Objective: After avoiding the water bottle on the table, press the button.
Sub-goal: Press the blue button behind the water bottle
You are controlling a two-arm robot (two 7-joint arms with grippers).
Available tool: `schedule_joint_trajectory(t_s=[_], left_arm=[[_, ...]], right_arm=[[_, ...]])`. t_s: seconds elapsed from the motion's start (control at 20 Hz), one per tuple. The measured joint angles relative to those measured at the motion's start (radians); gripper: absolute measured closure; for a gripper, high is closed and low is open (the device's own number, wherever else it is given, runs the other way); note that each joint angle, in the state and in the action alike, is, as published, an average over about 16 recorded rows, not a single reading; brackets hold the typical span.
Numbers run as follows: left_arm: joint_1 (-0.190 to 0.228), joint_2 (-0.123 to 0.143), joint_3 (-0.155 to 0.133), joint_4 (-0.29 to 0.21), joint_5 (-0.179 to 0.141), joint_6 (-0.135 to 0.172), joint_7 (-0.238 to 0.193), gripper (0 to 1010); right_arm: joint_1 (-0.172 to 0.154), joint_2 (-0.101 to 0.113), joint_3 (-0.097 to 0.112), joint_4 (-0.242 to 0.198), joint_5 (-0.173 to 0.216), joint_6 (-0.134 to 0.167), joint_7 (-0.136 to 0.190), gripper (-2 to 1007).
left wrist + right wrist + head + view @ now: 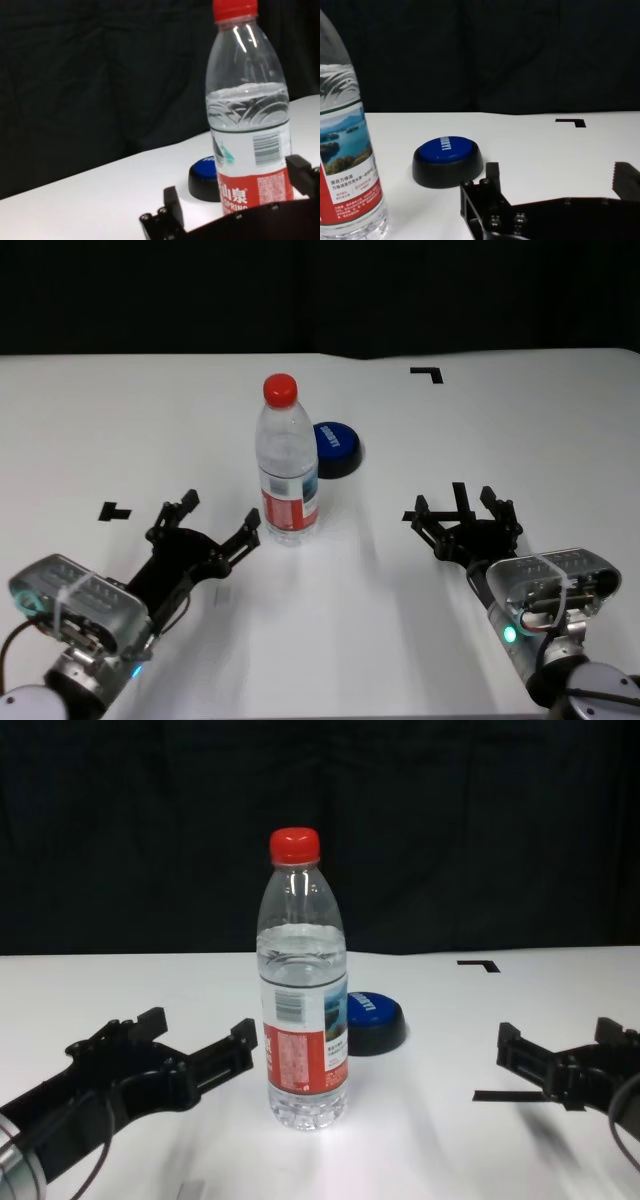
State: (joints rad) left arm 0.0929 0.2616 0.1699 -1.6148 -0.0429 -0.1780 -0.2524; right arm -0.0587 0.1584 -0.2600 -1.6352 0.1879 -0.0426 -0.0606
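Both claws — left (205, 523), right (462, 516) — gape wide, empty.

Water bottle (288, 468) red-capped; button (334, 447) blue; table (520, 440) white.

Silver wrist housings with green lights, black cables, screw-studded black jaws.

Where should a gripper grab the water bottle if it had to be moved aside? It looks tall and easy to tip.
Probably around the labelled middle of the bottle, from its left, where the open left gripper already sits. It stands upright, and the button sits close behind on the right, crowding that side.
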Motion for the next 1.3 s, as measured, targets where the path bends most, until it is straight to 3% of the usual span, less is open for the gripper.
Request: schedule_joint_trajectory(t_s=[0.4,1.3], left_arm=[[-0.036,0.006,0.013,0.03,-0.004,-0.004,-0.007,7],[-0.075,0.008,0.034,0.063,-0.014,-0.009,-0.016,7]], right_arm=[[0.0,0.0,0.0,0.0,0.0,0.0,0.0,2],[0.0,0.0,0.0,0.0,0.0,0.0,0.0,2]])
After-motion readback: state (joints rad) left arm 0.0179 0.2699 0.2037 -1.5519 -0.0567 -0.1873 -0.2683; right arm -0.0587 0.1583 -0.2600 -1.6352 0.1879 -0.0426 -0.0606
